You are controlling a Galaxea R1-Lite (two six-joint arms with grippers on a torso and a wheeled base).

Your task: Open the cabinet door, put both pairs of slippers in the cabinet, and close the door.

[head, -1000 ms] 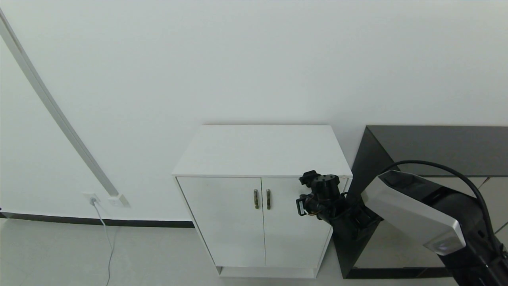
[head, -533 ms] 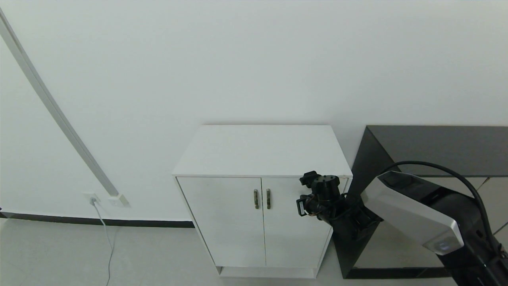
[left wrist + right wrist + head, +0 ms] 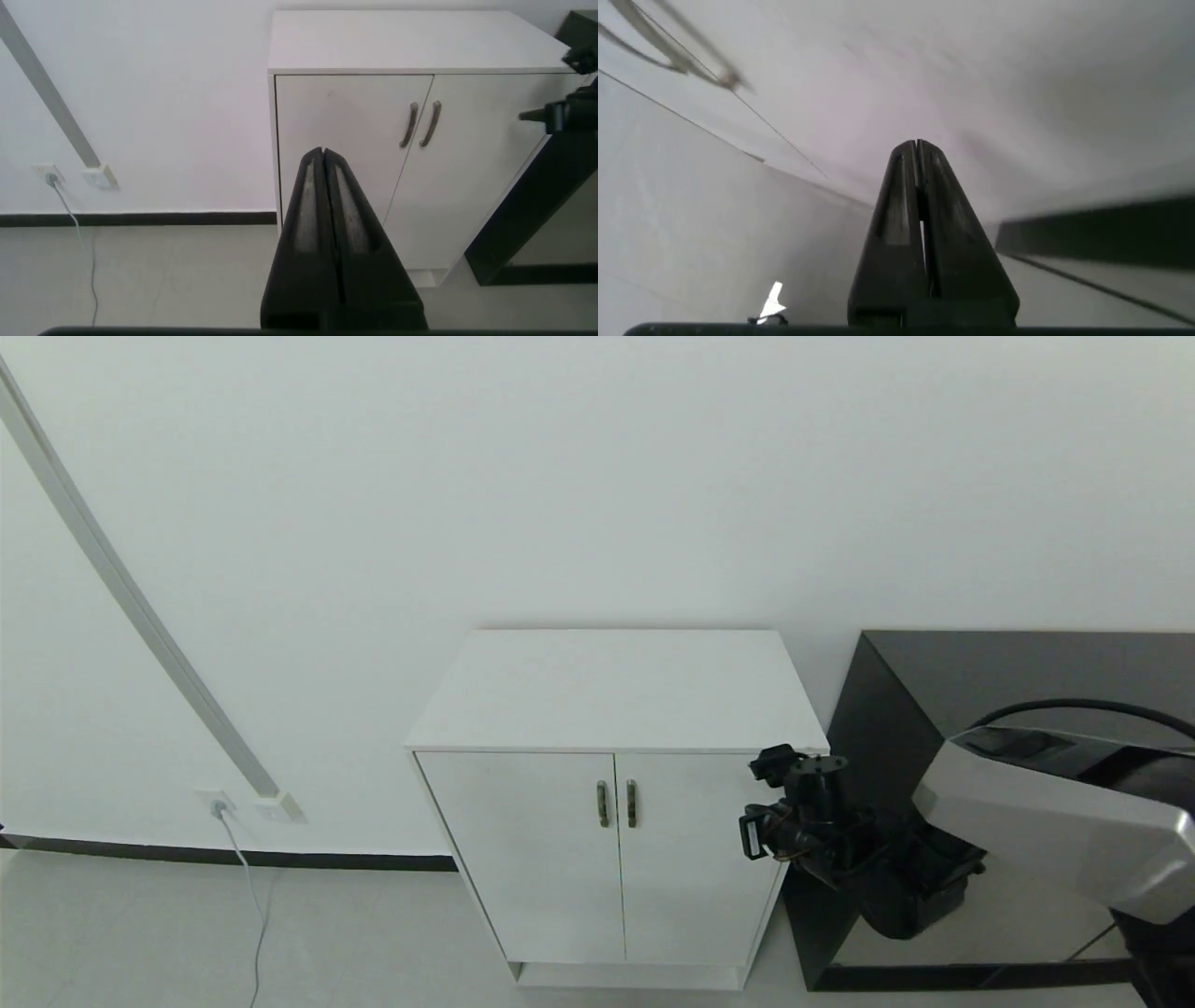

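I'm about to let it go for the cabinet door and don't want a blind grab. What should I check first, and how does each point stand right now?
1. Doors shut, as the start needs: ok; both doors of the cabinet sit flush.
2. Handles free: ok; the left handle and right handle stand bare at the centre seam.
3. Right end effector open to take a handle: not ok; shut.
4. Right end effector lined up with a handle: not ok; it sits by the outer edge of the right door.
5. Left end effector open: not ok; shut, back from the cabinet.
6. Room inside the cabinet: cannot tell; the doors hide it.
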